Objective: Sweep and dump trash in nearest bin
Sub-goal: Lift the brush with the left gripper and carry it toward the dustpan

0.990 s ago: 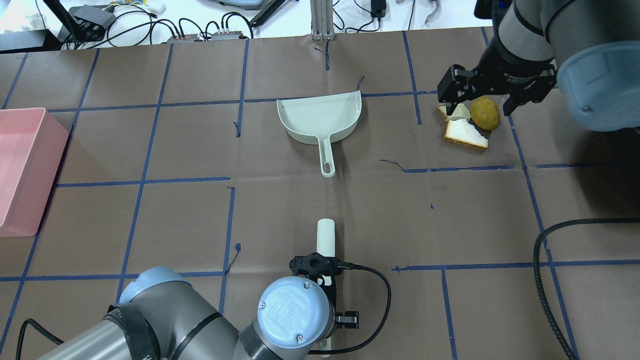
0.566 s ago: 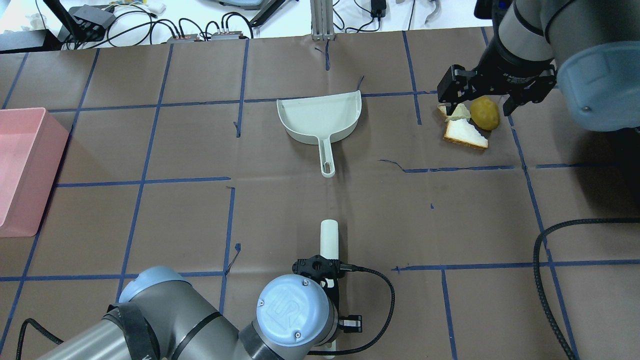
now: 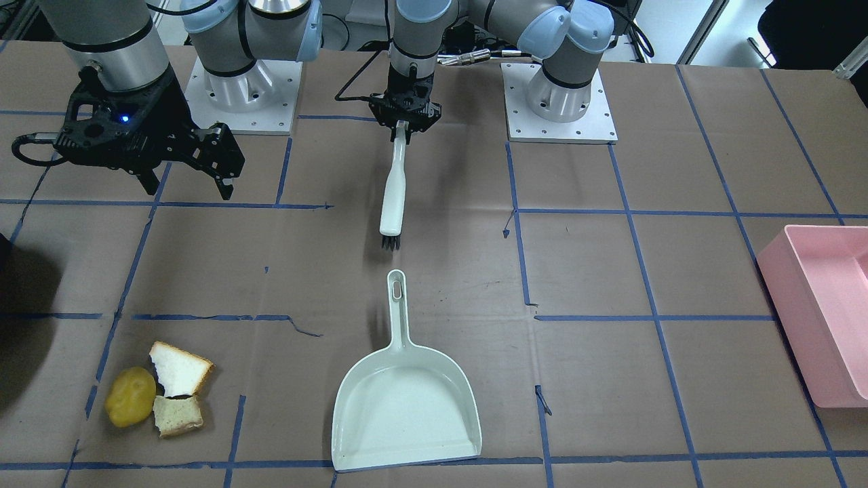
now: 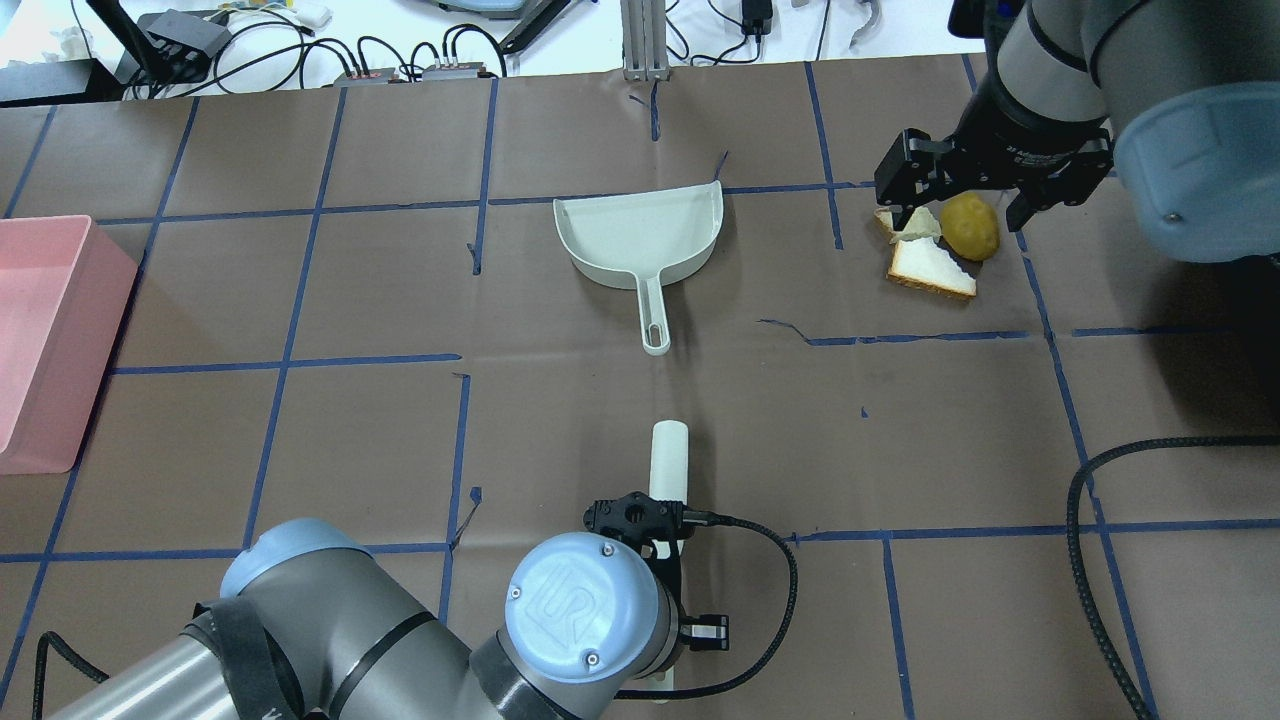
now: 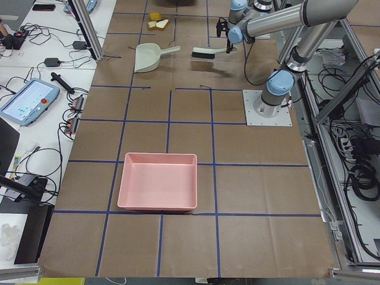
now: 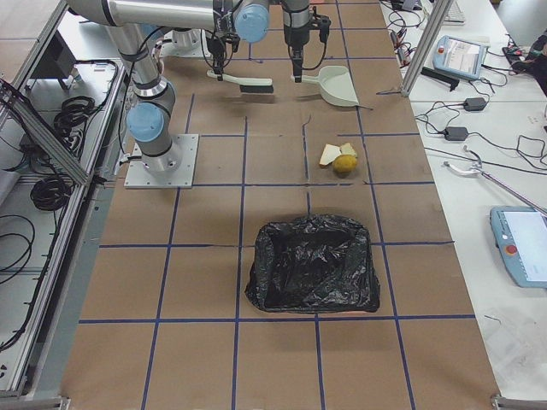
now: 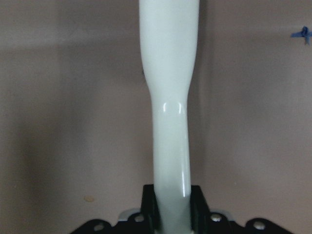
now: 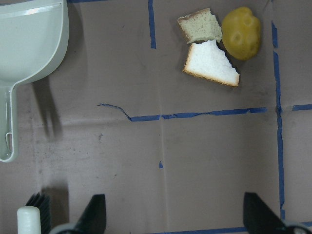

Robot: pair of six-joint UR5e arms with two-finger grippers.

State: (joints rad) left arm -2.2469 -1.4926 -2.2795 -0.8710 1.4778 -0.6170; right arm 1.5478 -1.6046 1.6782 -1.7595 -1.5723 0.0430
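On the brown taped tabletop (image 3: 610, 271), the left claw (image 3: 405, 124), clamped on the brush (image 3: 393, 183), is edging it farther toward the dustpan (image 3: 407, 407) than a second ago. The right claw (image 3: 184, 173) is hanging wide open and empty. The trash (image 3: 159, 396) is lying unswept, well right of the dustpan, so sweeping is likely only starting.

White brush (image 3: 392, 193) clamped in left hand (image 3: 405, 124); right hand (image 3: 188, 184) spread wide; trash (image 3: 160, 394) apart from dustpan (image 3: 407, 413).
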